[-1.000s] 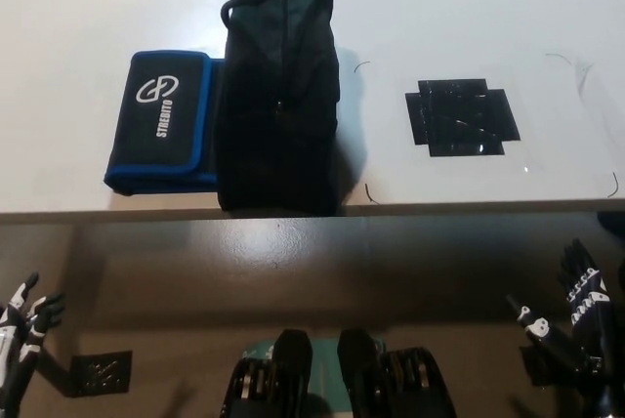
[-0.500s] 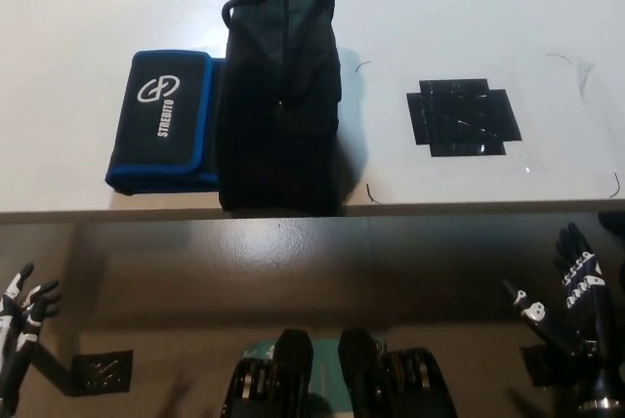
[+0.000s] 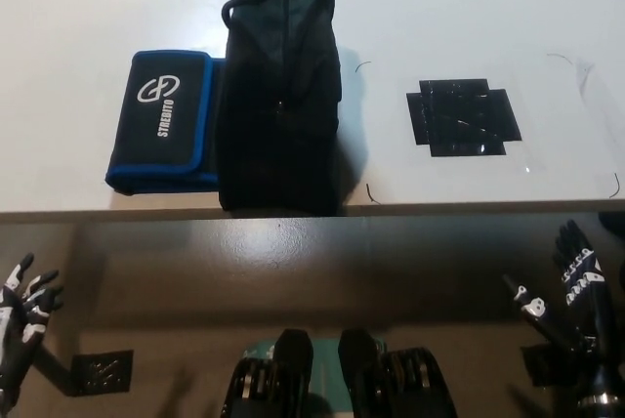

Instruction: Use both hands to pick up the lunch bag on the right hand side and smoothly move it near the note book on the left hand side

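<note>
A white counter [image 3: 88, 8] fills the upper half of the frame, with a patch of black tape [image 3: 463, 116] at its right. Below its front edge, brown glossy floor [image 3: 293, 271] shows soft glare; a second small black tape mark [image 3: 101, 371] lies lower left.

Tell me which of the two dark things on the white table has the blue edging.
The flat notebook on the left, with a blue border and white logo. The tall lunch bag pressed against its right side is plain black.
</note>
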Robot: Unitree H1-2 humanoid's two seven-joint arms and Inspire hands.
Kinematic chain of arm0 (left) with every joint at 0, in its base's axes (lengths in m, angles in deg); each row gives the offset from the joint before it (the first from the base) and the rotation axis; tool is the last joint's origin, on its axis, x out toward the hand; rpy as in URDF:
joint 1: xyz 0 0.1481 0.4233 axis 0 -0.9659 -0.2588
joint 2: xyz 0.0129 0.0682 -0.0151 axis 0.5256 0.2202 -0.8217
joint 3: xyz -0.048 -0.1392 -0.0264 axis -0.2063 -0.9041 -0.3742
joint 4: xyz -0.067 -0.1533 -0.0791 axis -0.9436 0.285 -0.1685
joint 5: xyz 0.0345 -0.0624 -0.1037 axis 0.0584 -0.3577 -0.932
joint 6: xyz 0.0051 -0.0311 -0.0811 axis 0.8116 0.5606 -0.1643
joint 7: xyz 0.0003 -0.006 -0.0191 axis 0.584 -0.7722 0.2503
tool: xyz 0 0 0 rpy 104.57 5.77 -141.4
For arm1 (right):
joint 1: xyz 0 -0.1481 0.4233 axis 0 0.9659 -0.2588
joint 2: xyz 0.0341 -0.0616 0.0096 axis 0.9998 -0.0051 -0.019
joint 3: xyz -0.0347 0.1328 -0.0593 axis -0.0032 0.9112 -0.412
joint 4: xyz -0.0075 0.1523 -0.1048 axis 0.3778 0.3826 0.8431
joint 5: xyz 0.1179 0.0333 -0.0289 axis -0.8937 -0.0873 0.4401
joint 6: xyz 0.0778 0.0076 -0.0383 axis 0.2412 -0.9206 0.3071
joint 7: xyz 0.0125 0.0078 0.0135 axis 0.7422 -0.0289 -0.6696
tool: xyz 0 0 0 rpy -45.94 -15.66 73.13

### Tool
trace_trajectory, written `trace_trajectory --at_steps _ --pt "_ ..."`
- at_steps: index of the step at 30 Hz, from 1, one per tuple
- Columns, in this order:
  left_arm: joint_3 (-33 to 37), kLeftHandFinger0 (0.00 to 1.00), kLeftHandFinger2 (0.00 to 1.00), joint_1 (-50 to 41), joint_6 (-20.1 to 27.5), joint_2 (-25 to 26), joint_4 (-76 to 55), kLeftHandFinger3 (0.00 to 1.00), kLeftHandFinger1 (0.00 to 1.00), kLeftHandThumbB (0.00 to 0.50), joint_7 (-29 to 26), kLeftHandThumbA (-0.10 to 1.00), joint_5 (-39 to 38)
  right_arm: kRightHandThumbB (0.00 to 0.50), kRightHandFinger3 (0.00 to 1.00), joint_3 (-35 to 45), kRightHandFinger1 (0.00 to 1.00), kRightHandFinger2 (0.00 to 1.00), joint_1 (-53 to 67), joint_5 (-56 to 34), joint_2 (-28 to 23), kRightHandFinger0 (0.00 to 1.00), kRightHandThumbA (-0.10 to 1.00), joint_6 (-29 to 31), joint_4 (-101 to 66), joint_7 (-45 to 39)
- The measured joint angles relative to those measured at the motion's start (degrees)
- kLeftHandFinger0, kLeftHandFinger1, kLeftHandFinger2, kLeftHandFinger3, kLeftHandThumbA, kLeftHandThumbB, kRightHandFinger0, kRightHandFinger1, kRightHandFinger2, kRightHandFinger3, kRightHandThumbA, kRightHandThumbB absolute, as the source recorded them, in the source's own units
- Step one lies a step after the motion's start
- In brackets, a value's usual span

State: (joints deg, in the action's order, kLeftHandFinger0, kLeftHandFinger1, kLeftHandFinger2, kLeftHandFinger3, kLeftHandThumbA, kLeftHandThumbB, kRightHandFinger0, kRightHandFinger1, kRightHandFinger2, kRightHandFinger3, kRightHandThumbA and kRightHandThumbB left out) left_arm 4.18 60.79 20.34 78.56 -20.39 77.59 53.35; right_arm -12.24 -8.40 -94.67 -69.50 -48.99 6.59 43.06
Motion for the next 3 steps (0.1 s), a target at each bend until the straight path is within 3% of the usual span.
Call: trace_trajectory --at_steps 3 --pt "0.0 0.78 0.84 0.3 0.0 0.0 0.0 1.00 0.79 0.116 0.0 0.80 0.0 0.182 1.00 0.0 1.00 1.00 -0.1 0.0 0.0 1.00 1.00 0.0 0.1 0.0"
